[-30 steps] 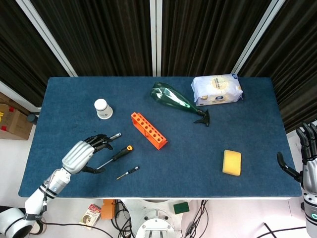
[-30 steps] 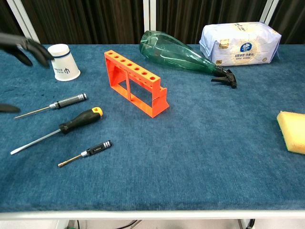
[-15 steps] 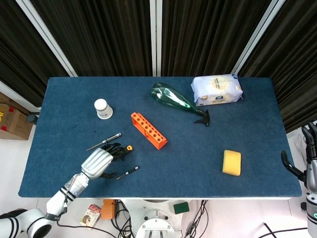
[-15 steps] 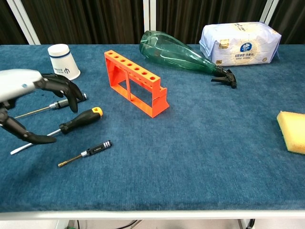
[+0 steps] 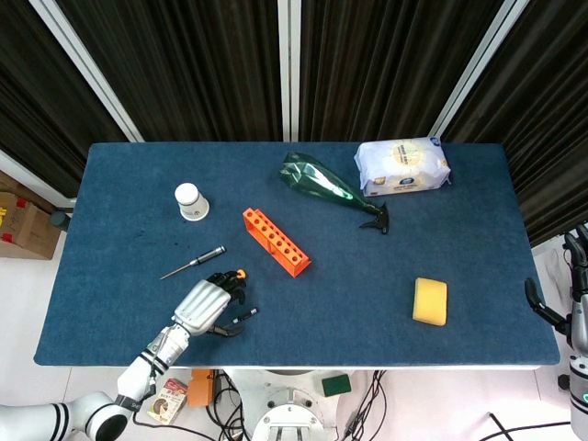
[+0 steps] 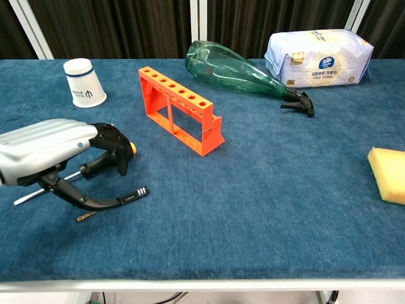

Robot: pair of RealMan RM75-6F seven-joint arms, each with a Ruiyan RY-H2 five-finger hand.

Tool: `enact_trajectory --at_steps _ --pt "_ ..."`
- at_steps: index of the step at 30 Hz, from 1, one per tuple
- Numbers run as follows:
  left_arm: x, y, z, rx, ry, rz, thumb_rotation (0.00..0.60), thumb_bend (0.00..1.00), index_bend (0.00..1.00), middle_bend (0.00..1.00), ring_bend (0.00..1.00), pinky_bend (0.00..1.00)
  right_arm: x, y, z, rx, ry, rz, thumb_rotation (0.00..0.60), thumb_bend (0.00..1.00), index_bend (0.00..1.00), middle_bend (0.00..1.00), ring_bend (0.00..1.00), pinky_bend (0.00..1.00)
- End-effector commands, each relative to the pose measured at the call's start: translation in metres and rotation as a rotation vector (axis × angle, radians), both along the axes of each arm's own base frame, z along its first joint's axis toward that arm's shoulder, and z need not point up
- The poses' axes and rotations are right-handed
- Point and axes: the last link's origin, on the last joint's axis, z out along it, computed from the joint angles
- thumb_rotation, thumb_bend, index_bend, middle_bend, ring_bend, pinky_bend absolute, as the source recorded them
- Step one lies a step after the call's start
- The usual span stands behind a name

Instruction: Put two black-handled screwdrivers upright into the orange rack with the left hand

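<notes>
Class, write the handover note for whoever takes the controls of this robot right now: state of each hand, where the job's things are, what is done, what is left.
Left hand: fingers apart, poised over the large black-handled screwdriver; thumb is near the small black-handled screwdriver; nothing lifted.
Right hand: off the table's right edge, fingers apart, holding nothing.
Orange rack: mid-table, every hole empty.
A silver-handled screwdriver lies flat further back.
Done: nothing placed.
Left: grasp each black-handled screwdriver and stand both in the rack.
</notes>
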Motion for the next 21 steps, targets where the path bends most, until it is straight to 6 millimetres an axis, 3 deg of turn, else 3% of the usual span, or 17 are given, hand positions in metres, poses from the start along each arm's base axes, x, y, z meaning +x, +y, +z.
enact_trajectory --at_steps 1,11,21 --pt "0.003 0.001 -0.007 0.01 0.024 -0.002 0.405 0.18 0.46 0.26 0.14 0.25 0.0 0.0 0.001 -0.005 0.0 0.0 0.6 0.37 0.0 0.0 0.0 0.0" --pt "0.007 -0.002 -0.02 0.027 0.034 -0.016 0.405 0.21 0.48 0.26 0.14 0.25 -0.001 0.0 0.001 -0.012 -0.001 -0.005 0.6 0.37 0.0 0.0 0.0 0.0" --pt "0.001 -0.008 -0.024 0.115 0.082 -0.065 0.479 0.22 0.49 0.26 0.14 0.25 -0.002 0.002 0.001 -0.013 -0.001 -0.006 0.6 0.37 0.0 0.0 0.0 0.0"
